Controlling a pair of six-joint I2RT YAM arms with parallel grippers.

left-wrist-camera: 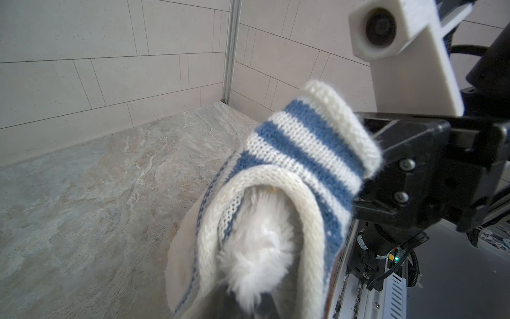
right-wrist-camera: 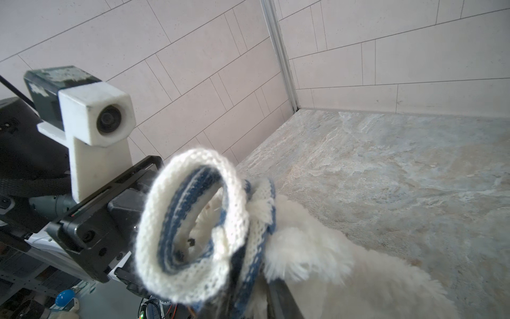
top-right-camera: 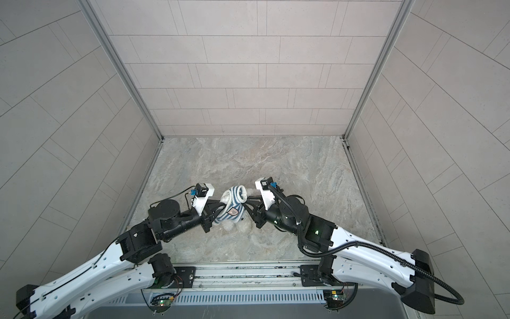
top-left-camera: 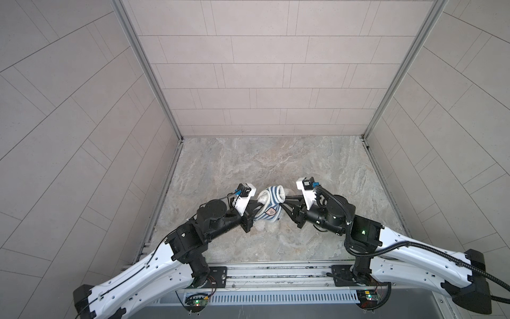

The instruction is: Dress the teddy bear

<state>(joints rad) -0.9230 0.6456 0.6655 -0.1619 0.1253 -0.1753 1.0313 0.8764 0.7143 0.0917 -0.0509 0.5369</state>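
The 2 grippers meet tip to tip above the table (top-left-camera: 276,160), with the striped shirt (top-left-camera: 269,205) held up between them. The left gripper (top-left-camera: 256,208) is pinched tight on the bear's fur inside the shirt's opening on its side. The right gripper (top-left-camera: 283,201) has its fingers (right-wrist-camera: 278,298) drawn almost together, with a band of the knit caught between them. The teddy bear (left-wrist-camera: 259,243) sits partly inside the shirt, between the 2 sets of fingers. Its white fur fills the opening just ahead of the left fingers, and more fur pokes out beside the right fingers. 1 round knit opening gapes right in front of the right fingers. The badge (top-left-camera: 271,212) faces up between the 2 sets of fingers
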